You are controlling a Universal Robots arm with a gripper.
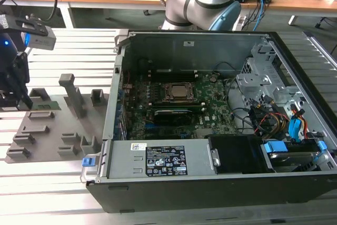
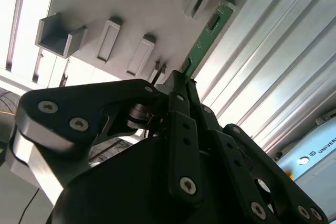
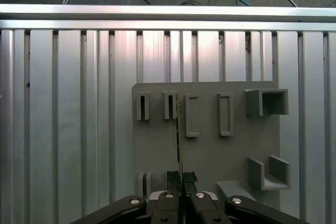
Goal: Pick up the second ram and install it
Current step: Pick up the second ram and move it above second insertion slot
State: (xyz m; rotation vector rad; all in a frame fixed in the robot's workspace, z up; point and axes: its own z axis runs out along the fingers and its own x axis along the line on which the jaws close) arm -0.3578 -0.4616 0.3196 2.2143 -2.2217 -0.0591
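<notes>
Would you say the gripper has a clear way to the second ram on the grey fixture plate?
Likely yes: the gripper is right at it. In the first wrist view its fingers look closed on the second ram, with nothing in between.

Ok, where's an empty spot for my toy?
In the exterior view, the bare slatted table nearer us than the grey fixture plate, and the strip beyond it. The open computer case is crowded with boards and cables; the pincer grips the ram at the plate.
</notes>
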